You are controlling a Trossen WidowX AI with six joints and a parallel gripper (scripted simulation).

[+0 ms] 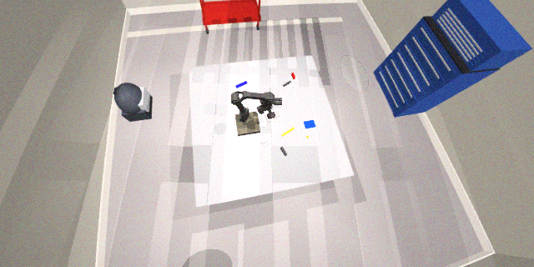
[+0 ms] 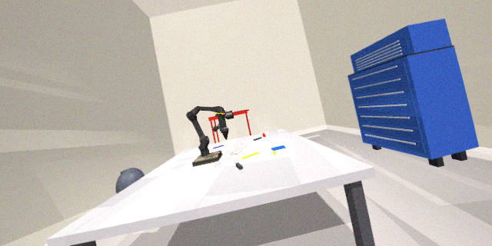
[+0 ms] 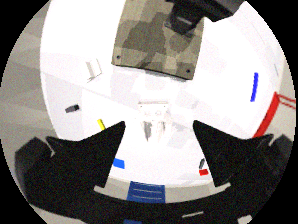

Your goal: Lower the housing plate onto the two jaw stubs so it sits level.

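Note:
My gripper [image 1: 266, 113] [image 2: 225, 135] [image 3: 159, 124] is open and empty, with its fingers pointing down above the table. In the wrist view a white assembly [image 3: 153, 107] lies between and beyond the fingertips, with two pale jaw-like parts [image 3: 154, 132] side by side at its lower edge. It shows only faintly in the exterior view [image 2: 239, 148]. Another small white part [image 3: 93, 68] [image 1: 264, 143] lies apart from it, nearer the arm's base. White on white, I cannot tell which piece is the housing plate, or whether any plate sits level on the stubs.
The arm's base plate [image 1: 248, 127] [image 2: 207, 158] [image 3: 150, 45] stands behind the assembly. Around lie a yellow bar [image 1: 288, 132] [image 2: 250, 155], a blue block [image 1: 309, 124] [image 2: 278, 147], dark pieces [image 1: 284, 151], a red piece [image 1: 293, 76] and a dark blue bar [image 1: 241, 84] [image 3: 254, 87].

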